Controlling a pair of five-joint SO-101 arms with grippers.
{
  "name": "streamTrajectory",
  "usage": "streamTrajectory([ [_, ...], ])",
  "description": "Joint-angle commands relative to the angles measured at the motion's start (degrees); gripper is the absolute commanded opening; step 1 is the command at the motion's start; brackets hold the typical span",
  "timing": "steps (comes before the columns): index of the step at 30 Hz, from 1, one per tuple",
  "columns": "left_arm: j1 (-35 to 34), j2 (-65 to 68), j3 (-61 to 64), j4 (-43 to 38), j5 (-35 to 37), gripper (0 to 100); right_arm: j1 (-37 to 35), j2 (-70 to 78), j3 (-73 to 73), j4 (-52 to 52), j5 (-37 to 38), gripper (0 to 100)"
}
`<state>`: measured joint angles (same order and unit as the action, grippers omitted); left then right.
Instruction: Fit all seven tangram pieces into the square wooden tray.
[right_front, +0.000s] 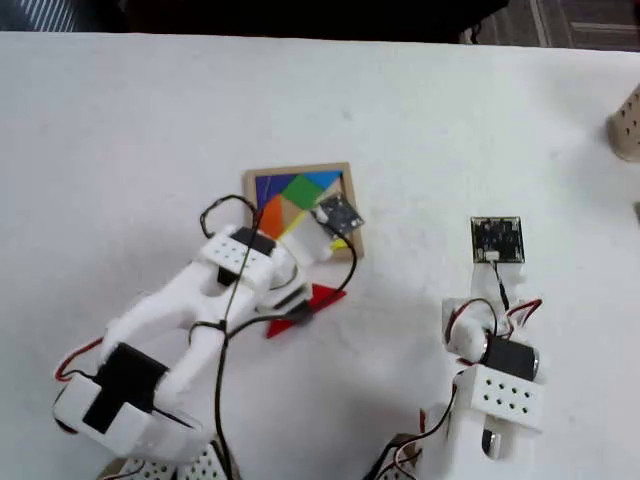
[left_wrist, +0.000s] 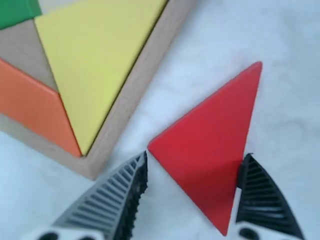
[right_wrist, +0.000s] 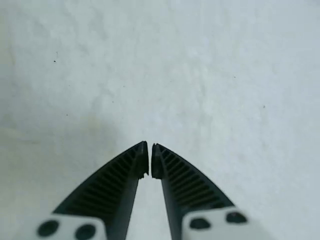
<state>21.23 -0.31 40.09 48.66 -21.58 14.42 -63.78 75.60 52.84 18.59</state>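
My left pincer (left_wrist: 196, 156) is spread, its fingers straddling the red triangle (left_wrist: 210, 135); that triangle lies flat on the counter (left_wrist: 280, 60) just beside the wooden tray (left_wrist: 131, 117), off its corner; inside the tray sit a yellow piece (left_wrist: 95, 60), an orange piece (left_wrist: 27, 105) and a green piece (left_wrist: 17, 11); my right pincer (right_wrist: 150, 152) is pressed together over bare counter, well apart from the tray.

Robotics lab bench. A left arm (right_front: 190, 300) and a right arm (right_front: 495, 385), white-shelled and trailing loose red and black wiring, are standing on a white table (right_front: 120, 130). A bare circuit board (right_front: 497, 239) is showing right of centre.
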Motion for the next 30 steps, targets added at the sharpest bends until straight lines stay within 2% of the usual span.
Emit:
streamTrajectory([
  [1,-0.22,-0.57,-2.90,0.44,-3.69,29,0.66,-0.57,-0.26,-1.10,-0.26,2.5],
  [10,-0.22,-0.48,-2.99,0.35,-3.52,29,0.66,-0.57,-0.26,-1.10,-0.26,2.5],
  [18,3.65,-0.48,-2.37,0.53,8.53,29,0.48,-0.66,0.62,-2.51,-0.26,2.5],
  [24,2.59,-0.75,-1.58,0.00,2.02,29,0.40,-0.57,0.62,-2.51,-0.26,2.5],
  [27,1.63,-0.75,-1.67,0.00,1.76,28,0.40,-0.57,0.62,-2.51,-0.26,2.5],
  [30,1.01,-0.75,-1.67,-2.02,2.02,22,0.40,-0.57,0.62,-2.51,-0.26,2.5],
])
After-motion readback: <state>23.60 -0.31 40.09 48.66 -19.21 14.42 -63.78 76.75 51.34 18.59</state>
